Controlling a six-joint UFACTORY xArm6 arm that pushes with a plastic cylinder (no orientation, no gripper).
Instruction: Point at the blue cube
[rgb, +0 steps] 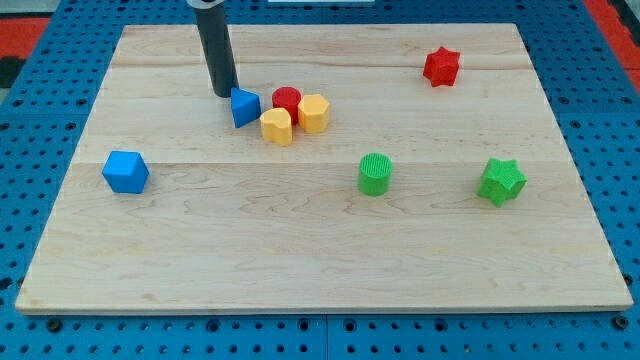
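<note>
The blue cube (125, 171) sits at the view's left on the wooden board (300, 240), apart from the other blocks. My tip (223, 94) rests on the board near the view's top, up and to the right of the cube, far from it. The tip is just left of a blue triangular block (245, 107), close to touching it.
A red cylinder (287, 101), a yellow hexagonal block (314, 113) and a yellow rounded block (277, 127) cluster right of the blue triangular block. A green cylinder (375, 174) stands mid-board, a green star (501, 181) at the right, a red star (441, 66) at the top right.
</note>
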